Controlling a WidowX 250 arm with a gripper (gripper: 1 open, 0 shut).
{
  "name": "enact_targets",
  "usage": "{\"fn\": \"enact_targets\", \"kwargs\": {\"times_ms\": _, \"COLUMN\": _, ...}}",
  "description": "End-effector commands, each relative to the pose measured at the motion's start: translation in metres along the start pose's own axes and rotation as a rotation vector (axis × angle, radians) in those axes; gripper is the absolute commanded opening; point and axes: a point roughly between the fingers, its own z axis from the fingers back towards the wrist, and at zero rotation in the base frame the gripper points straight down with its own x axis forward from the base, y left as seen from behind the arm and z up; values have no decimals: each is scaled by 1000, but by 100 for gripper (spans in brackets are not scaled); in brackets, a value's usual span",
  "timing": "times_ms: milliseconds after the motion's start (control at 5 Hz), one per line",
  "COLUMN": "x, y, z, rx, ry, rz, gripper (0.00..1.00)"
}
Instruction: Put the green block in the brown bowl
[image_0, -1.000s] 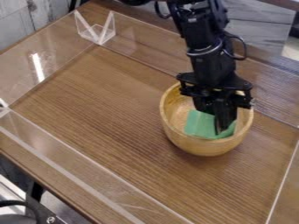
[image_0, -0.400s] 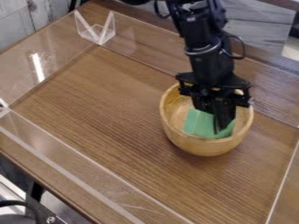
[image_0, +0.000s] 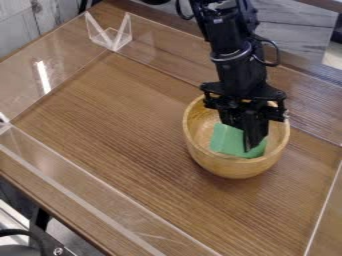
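The brown bowl (image_0: 201, 150) sits right of centre on the wooden table. Inside its hollow I see the green block (image_0: 229, 141), near the bowl's front wall. My black gripper (image_0: 254, 143) reaches straight down into the bowl and is shut on the green block's upper right part. The fingers hide part of the block and of the bowl's far rim.
A clear plastic stand (image_0: 110, 32) sits at the back left. Low clear acrylic walls (image_0: 54, 165) border the wooden table (image_0: 107, 110) on the left and front. The arm (image_0: 225, 35) rises from the bowl toward the top of the view.
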Motion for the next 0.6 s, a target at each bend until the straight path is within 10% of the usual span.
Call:
{"fn": "enact_targets", "kwargs": {"times_ms": 0, "x": 14, "y": -2, "z": 15, "rx": 0, "ry": -58, "rz": -14, "gripper": 0}}
{"fn": "enact_targets", "kwargs": {"times_ms": 400, "x": 13, "y": -1, "z": 16, "rx": -5, "ry": -44, "rz": -7, "gripper": 0}}
